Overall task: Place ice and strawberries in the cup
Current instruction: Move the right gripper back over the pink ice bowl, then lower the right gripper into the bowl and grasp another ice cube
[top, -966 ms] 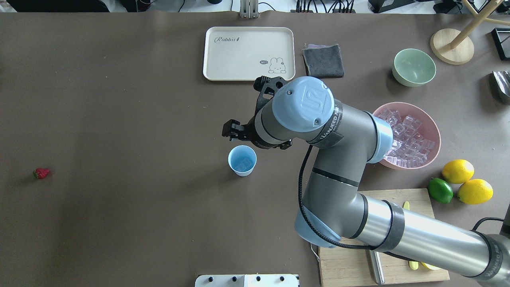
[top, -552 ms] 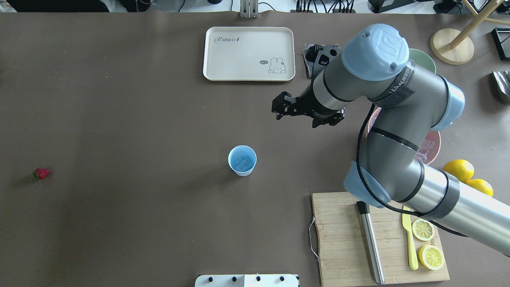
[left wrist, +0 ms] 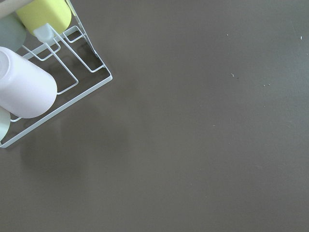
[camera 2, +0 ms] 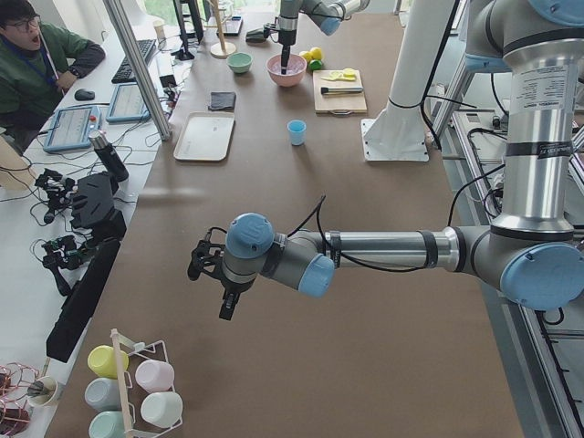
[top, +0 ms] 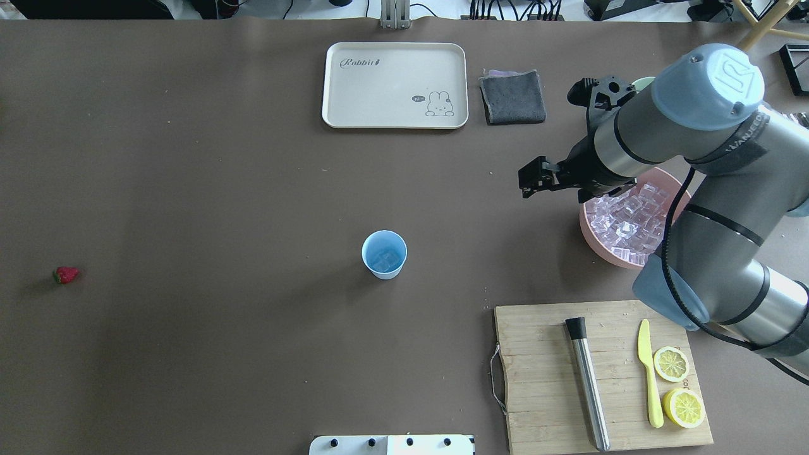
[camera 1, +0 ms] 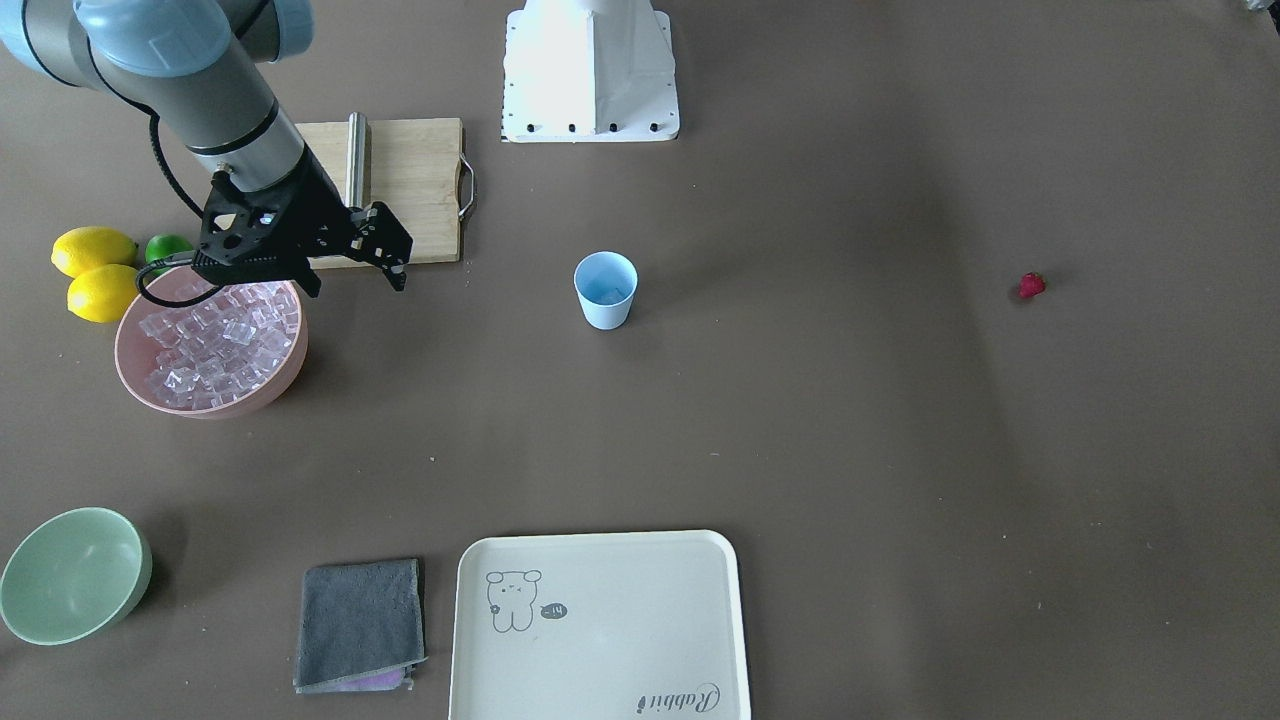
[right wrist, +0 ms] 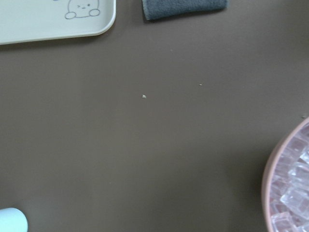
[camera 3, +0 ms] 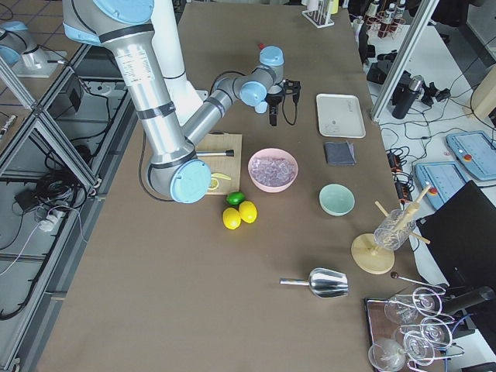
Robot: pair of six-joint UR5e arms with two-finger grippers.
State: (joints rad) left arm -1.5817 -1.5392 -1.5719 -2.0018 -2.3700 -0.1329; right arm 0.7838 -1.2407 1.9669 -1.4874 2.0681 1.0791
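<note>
The light blue cup point(top: 383, 254) stands upright mid-table, with clear ice at its bottom; it also shows in the front view point(camera 1: 605, 290). The rest of the ice point(top: 626, 221) fills a pink bowl point(top: 591, 237) on the right. The tiny red strawberry point(top: 66, 274) lies alone far left. My right gripper point(top: 526, 180) hovers just left of the pink bowl's rim, looks open and holds nothing. My left gripper point(camera 2: 224, 297) shows only in the exterior left view, above bare table far from the cup; I cannot tell whether it is open or shut.
A cream tray point(top: 395, 85) and a grey cloth point(top: 512, 96) lie at the far side. A green bowl point(camera 1: 72, 572) stands beyond the pink bowl. A cutting board point(top: 537, 379) holds a metal rod, a knife and lemon halves. A mug rack point(left wrist: 34, 82) stands near my left gripper.
My right arm has swung away from above the cup, to the right and toward the pink bowl. The cup and the strawberry have not moved.
</note>
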